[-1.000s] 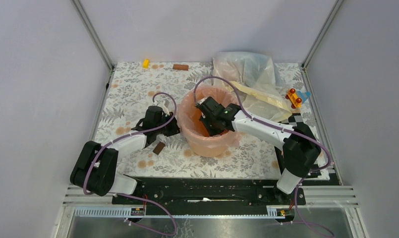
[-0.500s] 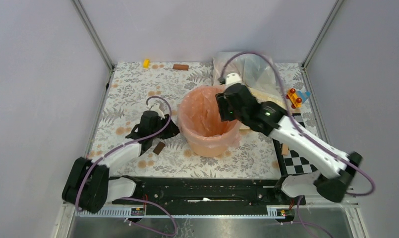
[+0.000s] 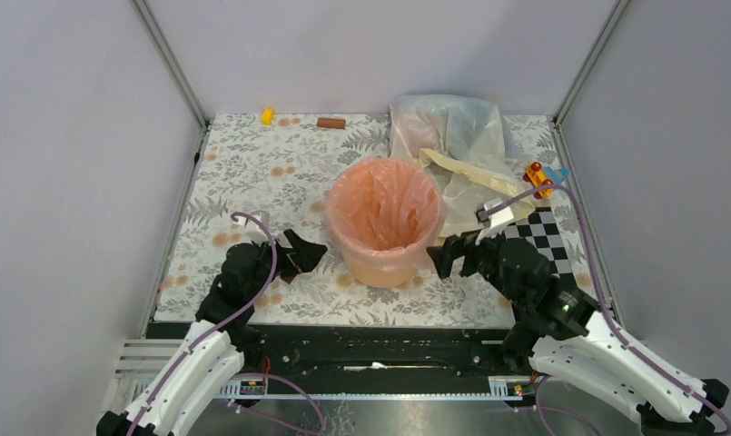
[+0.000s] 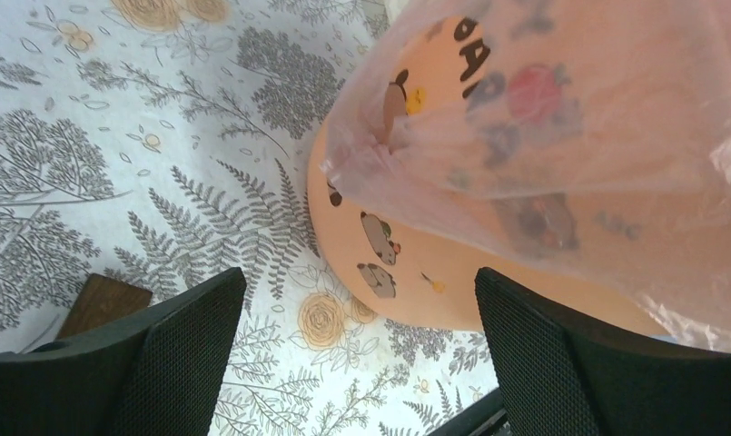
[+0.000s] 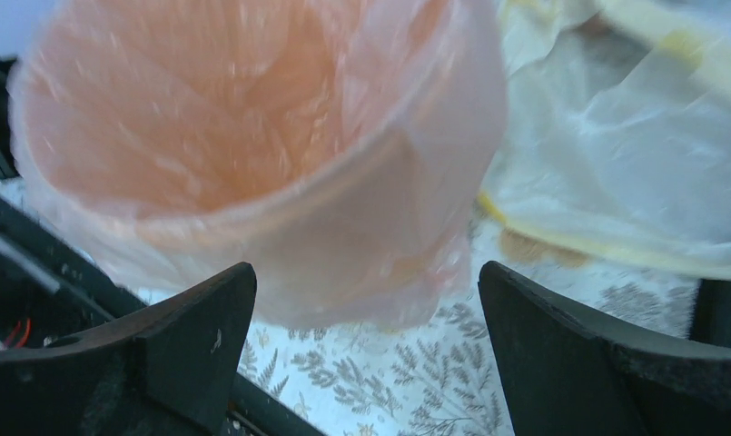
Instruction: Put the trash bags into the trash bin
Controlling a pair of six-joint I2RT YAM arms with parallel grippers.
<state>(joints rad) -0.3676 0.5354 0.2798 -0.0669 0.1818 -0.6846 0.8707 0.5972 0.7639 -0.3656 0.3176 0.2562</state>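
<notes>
On the left side, the left arm lies folded low over the front edge of the table. Its left gripper points right, toward the bucket, with the two black fingers wide apart and nothing between them. Close to one finger lies one small flat brown block. At the far edge of the leaf-patterned table cover I count one small yellow piece and one short brown bar. In the middle stands one round peach-orange plastic bucket, upright. One thin pale-pink plastic film bag sits inside it as a lining, and its edge is turned over the rim and hangs down the outer wall. The right arm is held higher and reaches left, and the right gripper is just beside the bucket, apart from it, spread wide and empty. Behind the bucket lie one clear whitish plastic bag and one cream-yellow plastic bag. Further right are one small toy with red wheels and one black-and-white checkered board.
</notes>
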